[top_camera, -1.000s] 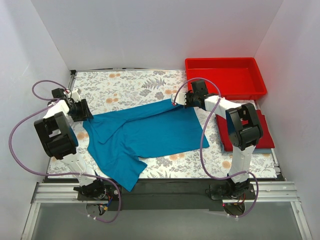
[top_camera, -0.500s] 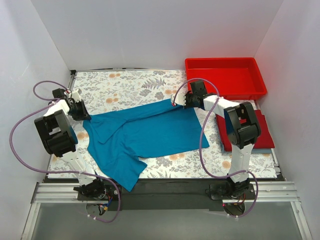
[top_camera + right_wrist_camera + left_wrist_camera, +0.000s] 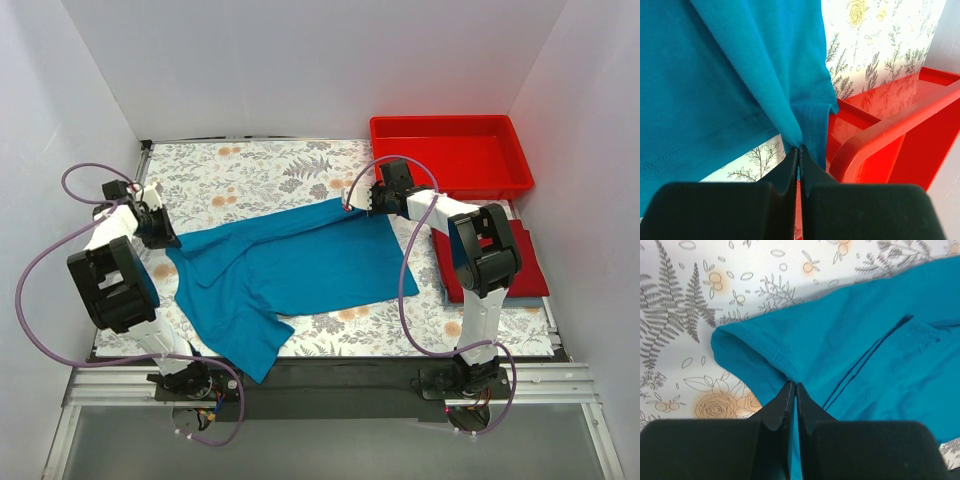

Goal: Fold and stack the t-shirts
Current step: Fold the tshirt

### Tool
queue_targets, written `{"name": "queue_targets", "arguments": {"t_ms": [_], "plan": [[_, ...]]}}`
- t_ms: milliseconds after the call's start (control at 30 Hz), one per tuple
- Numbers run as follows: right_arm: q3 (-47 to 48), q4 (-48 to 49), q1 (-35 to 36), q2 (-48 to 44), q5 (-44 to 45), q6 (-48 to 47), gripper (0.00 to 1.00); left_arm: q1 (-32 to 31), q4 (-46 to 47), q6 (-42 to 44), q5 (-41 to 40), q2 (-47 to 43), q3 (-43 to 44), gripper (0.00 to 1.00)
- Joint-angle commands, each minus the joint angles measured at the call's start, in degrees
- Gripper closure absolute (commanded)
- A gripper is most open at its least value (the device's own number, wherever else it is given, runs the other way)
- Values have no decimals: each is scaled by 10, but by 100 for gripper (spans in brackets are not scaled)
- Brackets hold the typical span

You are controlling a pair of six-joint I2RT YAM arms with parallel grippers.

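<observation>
A teal-blue t-shirt [image 3: 285,270] lies spread across the floral table, one part reaching the near edge. My left gripper [image 3: 170,240] is shut on its left corner; the left wrist view shows the stitched hem [image 3: 767,352] pinched between the black fingers [image 3: 775,410]. At the shirt's far right corner, beside the tray, my right gripper [image 3: 352,206] is shut on the cloth [image 3: 795,120], bunched at the fingertips and lifted a little. A folded red t-shirt [image 3: 530,262] lies at the right on a bluish one [image 3: 527,297] that shows only as an edge.
A rigid red plastic tray [image 3: 450,155] stands at the back right, its rim [image 3: 875,135] close to the right gripper. White walls enclose the table on three sides. Purple cables loop from both arms.
The left gripper has closed on the shirt's left corner, and its arm has shifted slightly. The right gripper stays shut on the far corner.
</observation>
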Motion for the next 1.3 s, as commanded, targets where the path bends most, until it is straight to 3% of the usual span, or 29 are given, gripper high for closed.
{"name": "queue_targets", "arguments": {"t_ms": [0, 267, 400, 500, 633, 800, 900, 1267], "plan": [[18, -11, 1, 0, 8, -7, 99, -1, -13, -15, -37, -8, -18, 100], [17, -10, 1, 1, 11, -8, 99, -1, 23, -39, -49, 54, -20, 100], [17, -11, 2, 2, 10, -7, 99, 0, 16, -3, -7, 42, 7, 82], [18, -10, 1, 1, 8, -6, 99, -6, 16, 70, 34, -39, -10, 66], [22, -12, 1, 5, 8, -5, 99, -41, -21, 162, 8, -120, -59, 57], [33, -18, 2, 9, 9, -3, 99, -105, -75, 225, -22, -175, -111, 56], [35, -21, 2, 10, 9, -3, 99, -151, -62, 227, -64, -193, -147, 56], [31, -24, 3, 14, 12, 1, 99, -213, -41, 210, -145, -118, -177, 57]]}}
